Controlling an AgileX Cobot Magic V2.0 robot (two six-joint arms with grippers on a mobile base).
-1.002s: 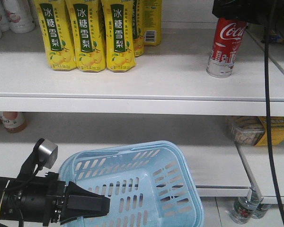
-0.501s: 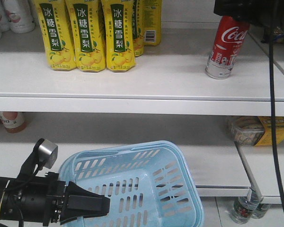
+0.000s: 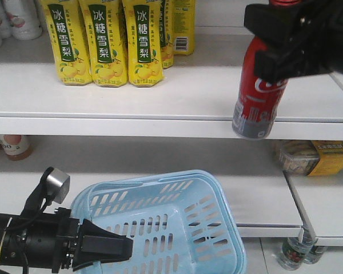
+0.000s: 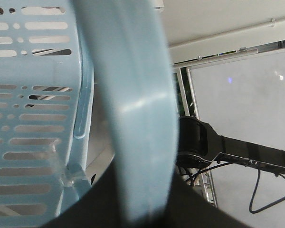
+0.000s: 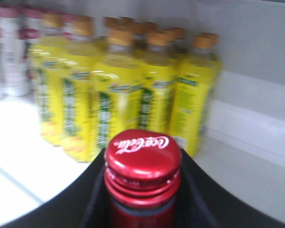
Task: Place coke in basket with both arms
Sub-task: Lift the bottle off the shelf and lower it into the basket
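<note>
Right gripper (image 3: 277,48): clamped on the coke (image 3: 256,100) at its neck, bottle tilted, hanging off the shelf (image 3: 114,103) edge.
Left gripper (image 3: 111,248): gripping the basket (image 3: 217,200) rim, low down.
Yellow bottles (image 3: 103,43): lined up on the shelf.

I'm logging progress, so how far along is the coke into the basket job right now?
Done: the right gripper has closed on the coke and lifted it off the shelf, its base hanging past the front edge. In hand: the left gripper grips the blue basket by its rim below. Left: carry the bottle over the basket, lower it inside and release.
</note>
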